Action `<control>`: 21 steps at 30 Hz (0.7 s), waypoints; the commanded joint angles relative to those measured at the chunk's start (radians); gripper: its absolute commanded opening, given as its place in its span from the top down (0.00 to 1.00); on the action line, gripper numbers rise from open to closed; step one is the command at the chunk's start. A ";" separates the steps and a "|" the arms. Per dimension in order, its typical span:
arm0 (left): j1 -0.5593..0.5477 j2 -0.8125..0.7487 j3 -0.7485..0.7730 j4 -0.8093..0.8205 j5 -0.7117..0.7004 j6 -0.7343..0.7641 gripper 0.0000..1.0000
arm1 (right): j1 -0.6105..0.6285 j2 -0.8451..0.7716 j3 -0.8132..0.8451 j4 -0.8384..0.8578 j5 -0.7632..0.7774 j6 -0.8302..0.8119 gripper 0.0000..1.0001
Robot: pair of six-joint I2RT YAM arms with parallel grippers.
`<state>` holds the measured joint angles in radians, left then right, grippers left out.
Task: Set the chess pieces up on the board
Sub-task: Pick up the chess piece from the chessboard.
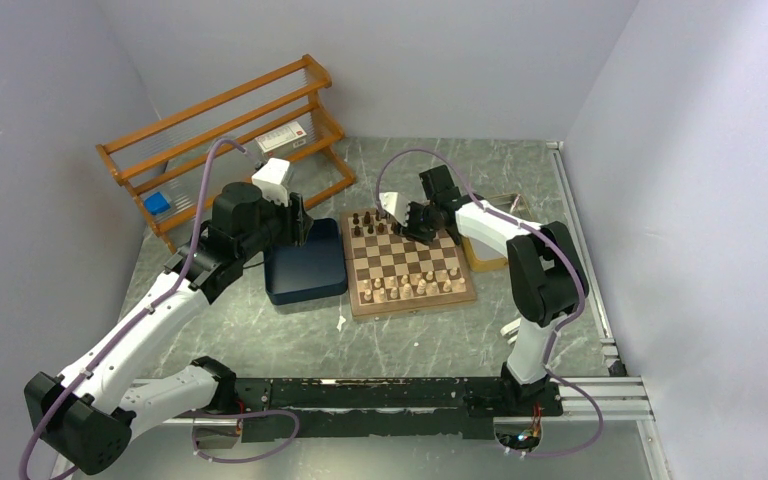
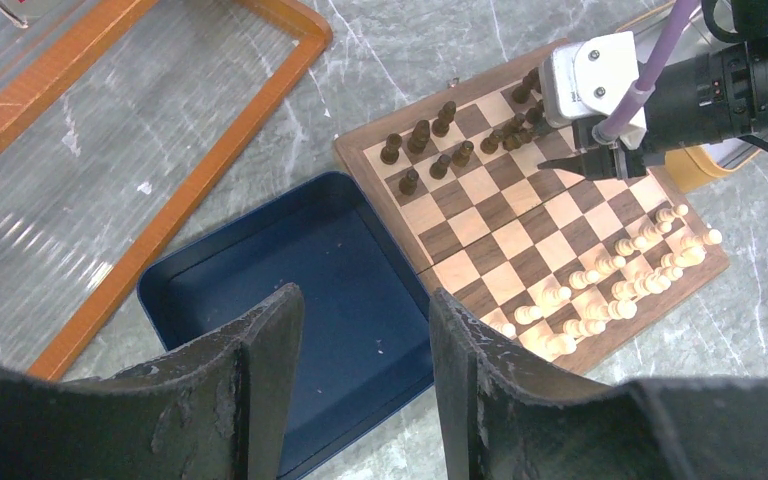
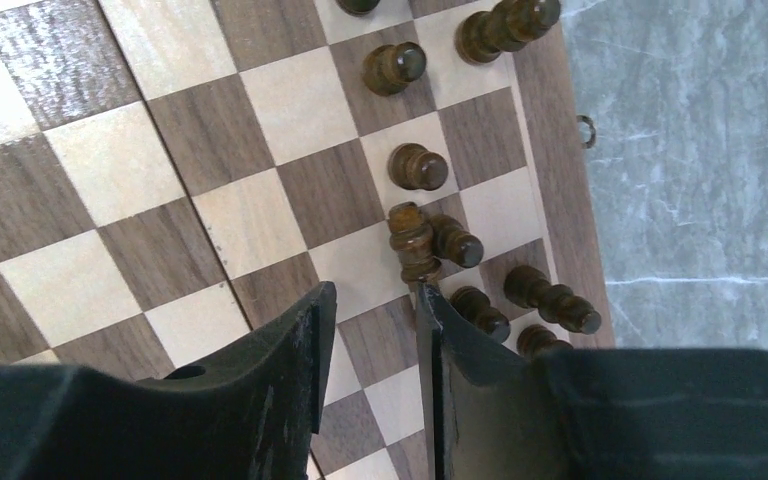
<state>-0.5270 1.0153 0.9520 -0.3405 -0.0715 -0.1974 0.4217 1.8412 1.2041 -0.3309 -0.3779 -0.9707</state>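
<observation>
**Top view.** The board (image 1: 412, 262) lies on the worktop (image 1: 440, 340), roughly midway between the far and near edges and between the left and right edges. The dark chess pieces (image 1: 375, 222) stand in the rows on the board's far side. Cream pieces (image 1: 412, 288) fill the rows on its near side. A blue tray (image 1: 305, 265) sits just beside the board's left side. The left tool (image 1: 298, 222) hangs over the far part of the tray, apart from the board. The right tool (image 1: 407, 222) is low over the board's far rows, among the dark chess pieces. A wooden rack (image 1: 222, 140) stands toward the far left corner of the worktop.

**Left wrist view.** The fingers (image 2: 260, 390) of the left tool are spread wide with nothing between them, and the tray floor shows through the gap. The board lies beyond the tray. The dark chess pieces are grouped along the board's far rows, well apart from this tool.

**Right wrist view.** The fingers (image 3: 290, 380) of the right tool are parted, and only bare squares show between them, so it grips nothing. One dark chess piece lies tipped just beyond the tip of the finger nearer the board's border. It cannot be told whether that fingertip touches it. More dark chess pieces crowd the border squares beside that finger, none of them inside the gap.
</observation>
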 commanded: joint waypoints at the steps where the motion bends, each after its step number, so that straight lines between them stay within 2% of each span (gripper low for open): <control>1: -0.002 -0.009 -0.007 0.029 -0.011 0.010 0.45 | 0.004 0.005 0.023 -0.076 -0.047 -0.033 0.62; 7: -0.002 -0.007 -0.008 0.031 -0.008 0.010 0.45 | 0.017 0.012 0.031 -0.173 -0.072 -0.049 0.67; 12: -0.002 -0.009 -0.008 0.031 -0.004 0.008 0.45 | 0.020 -0.011 0.023 -0.164 -0.074 -0.048 0.67; 17: -0.004 -0.013 -0.010 0.028 0.005 0.003 0.45 | 0.016 -0.087 -0.034 -0.019 -0.035 -0.042 0.54; 21: -0.003 -0.028 -0.013 0.005 -0.017 0.005 0.44 | -0.001 -0.096 -0.038 0.034 -0.019 -0.066 0.55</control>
<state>-0.5270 1.0142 0.9466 -0.3405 -0.0711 -0.1974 0.4355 1.7813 1.1709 -0.3874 -0.4187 -1.0088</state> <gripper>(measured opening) 0.554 0.463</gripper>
